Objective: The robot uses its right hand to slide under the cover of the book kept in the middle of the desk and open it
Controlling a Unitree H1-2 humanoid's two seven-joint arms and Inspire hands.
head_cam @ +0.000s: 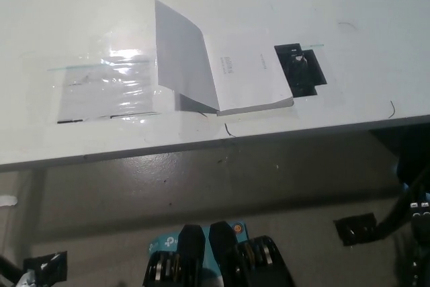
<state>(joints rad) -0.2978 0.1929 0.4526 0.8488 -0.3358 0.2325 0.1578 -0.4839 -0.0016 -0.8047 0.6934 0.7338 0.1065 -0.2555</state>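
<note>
The book [245,75] lies on the counter [80,18] with its cover [180,58] raised, so the task appears complete. The right robot hand [418,223] sits at the frame edge; its grip state cannot be determined.

book [232,72]: matt white paper | desk [80,5]: smooth white | plastic sheet [107,85]: clear, glossy

This looks like a lab or test room rather than a home. The plain white worktop [349,5] carries taped-down markers: a clear plastic sheet [107,89] fixed flat, and a black patch [301,68] beside a white book [235,75]. Below is a bare grey concrete floor [201,186] with black tape pieces [356,228] stuck on it.
</note>
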